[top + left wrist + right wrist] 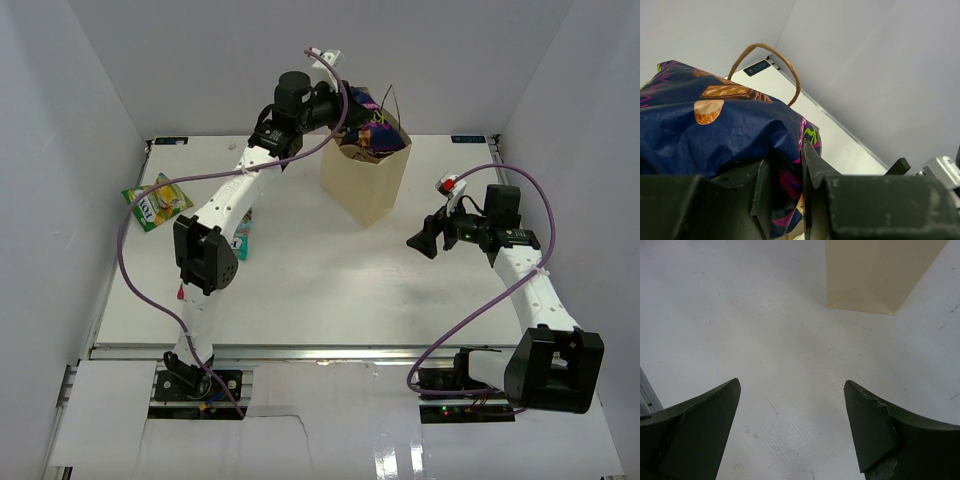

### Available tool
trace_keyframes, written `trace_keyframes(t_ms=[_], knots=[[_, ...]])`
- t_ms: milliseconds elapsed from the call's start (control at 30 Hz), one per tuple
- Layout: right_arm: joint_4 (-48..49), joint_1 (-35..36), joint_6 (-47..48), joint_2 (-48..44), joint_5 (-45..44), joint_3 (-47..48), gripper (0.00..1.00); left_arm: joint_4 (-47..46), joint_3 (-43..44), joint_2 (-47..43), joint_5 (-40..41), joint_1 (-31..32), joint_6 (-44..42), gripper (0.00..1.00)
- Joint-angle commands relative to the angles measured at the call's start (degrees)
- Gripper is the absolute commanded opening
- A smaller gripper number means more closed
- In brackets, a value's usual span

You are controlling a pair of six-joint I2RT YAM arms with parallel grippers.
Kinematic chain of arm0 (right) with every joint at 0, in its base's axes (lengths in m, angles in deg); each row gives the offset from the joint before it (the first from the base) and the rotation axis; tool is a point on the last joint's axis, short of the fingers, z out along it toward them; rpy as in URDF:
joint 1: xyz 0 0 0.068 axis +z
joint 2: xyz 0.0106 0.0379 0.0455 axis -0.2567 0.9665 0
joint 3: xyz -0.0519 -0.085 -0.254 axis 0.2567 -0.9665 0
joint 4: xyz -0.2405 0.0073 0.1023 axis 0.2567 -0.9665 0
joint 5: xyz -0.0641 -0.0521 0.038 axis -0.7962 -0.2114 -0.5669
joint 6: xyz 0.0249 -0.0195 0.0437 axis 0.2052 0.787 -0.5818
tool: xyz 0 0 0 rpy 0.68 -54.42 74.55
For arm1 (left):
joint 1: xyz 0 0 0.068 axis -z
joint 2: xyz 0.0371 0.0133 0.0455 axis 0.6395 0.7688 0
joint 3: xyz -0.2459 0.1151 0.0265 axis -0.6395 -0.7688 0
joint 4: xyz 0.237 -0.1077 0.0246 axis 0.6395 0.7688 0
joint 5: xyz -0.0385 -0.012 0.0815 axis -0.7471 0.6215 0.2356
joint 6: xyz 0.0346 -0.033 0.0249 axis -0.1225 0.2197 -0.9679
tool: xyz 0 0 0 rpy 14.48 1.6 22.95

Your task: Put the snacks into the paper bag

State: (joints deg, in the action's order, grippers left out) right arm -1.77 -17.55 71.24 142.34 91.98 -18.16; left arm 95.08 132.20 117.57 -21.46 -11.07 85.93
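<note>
Chip bag (715, 120): glossy dark blue, printed with orange-brown chip shapes. It has magenta and green markings at the corner pinched in the left pincer (786, 162), whose fingers are black.
Paper bag (880, 275), ahead of the right pincer (792, 390): plain tan. Its handle (792, 80) is a darker brown.
Right pincer fingers: dark grey.
Table (765, 340): white.
Packet (157, 203), well left of the left pincer: green-yellow.
Cable (121, 250): purple.
</note>
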Motion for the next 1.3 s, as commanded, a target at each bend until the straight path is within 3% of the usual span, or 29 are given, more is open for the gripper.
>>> trace_keyframes(t_ms=[0,267,767,867,933,1100,1133,1267], knots=[[1.6,-0.4,-0.5,-0.7,1.8,-0.5,0.89,-2.9,3.4,-6.5,2.7,1.5,-7.8,0.00],[2.0,-0.4,-0.8,-0.7,2.0,-0.6,0.89,-1.6,0.0,-8.9,5.0,3.1,-16.1,0.00],[2.5,-0.4,-1.3,-0.7,2.4,-1.1,0.90,-1.4,-5.0,-10.1,5.5,5.3,-22.6,0.00],[2.6,-0.4,-1.3,-0.7,2.4,-1.2,0.89,-1.4,-5.0,-9.9,6.0,5.6,-24.7,0.04],[2.6,-0.4,-1.3,-0.7,2.4,-1.1,0.89,-1.4,-4.9,-9.7,6.2,5.7,-24.7,0.12],[2.6,-0.4,-1.3,-0.7,2.4,-1.3,0.89,-1.4,-4.9,-9.6,6.6,6.1,-24.7,0.42],[2.5,-0.4,-1.3,-0.7,2.4,-1.3,0.89,-1.4,-4.9,-9.7,7.1,6.3,-24.5,0.54],[2.6,-0.4,-1.3,-0.7,2.5,-1.3,0.89,-1.2,-5.6,-10.4,8.1,6.4,-24.0,0.72]])
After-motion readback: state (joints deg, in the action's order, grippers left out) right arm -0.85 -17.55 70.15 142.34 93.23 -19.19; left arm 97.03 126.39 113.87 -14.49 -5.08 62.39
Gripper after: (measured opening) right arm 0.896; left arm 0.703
